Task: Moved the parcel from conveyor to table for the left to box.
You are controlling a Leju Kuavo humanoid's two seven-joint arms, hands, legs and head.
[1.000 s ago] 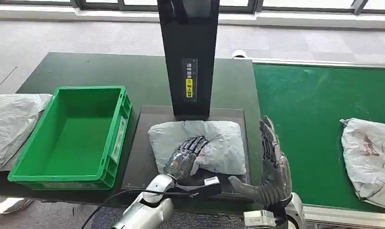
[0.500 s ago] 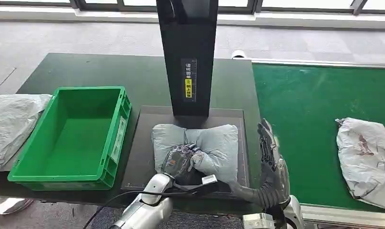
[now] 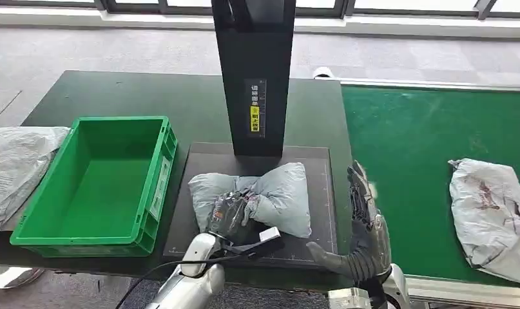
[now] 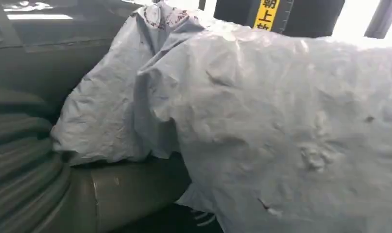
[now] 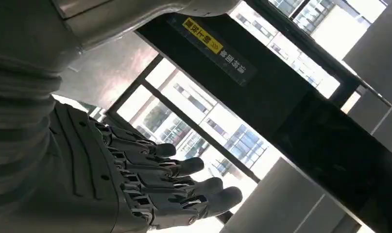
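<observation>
A grey plastic parcel [image 3: 270, 196] hangs bunched from my left hand just over the black pad [image 3: 186, 228] in front of the black scanner post [image 3: 254, 77]. My left hand [image 3: 228, 212] grips the parcel's near left part, fingers curled into its wrapping; in the left wrist view the crumpled parcel [image 4: 262, 116] presses against my thumb [image 4: 130, 187]. The green box [image 3: 93, 183] stands to the left of the pad, with nothing inside. My right hand [image 3: 363, 225] hovers to the right of the pad with its fingers [image 5: 184, 179] stretched out, holding nothing.
A second grey parcel [image 3: 492, 215] lies on the green conveyor belt [image 3: 412, 141] at the right. Another grey bag [image 3: 15, 164] rests on the table's left edge beside the box. The dark green table [image 3: 141, 93] extends behind the box.
My left hand has closed on the parcel, bunching it and lifting it a little to the left. The parcel on the conveyor has drifted slightly left. My right hand has barely moved.
</observation>
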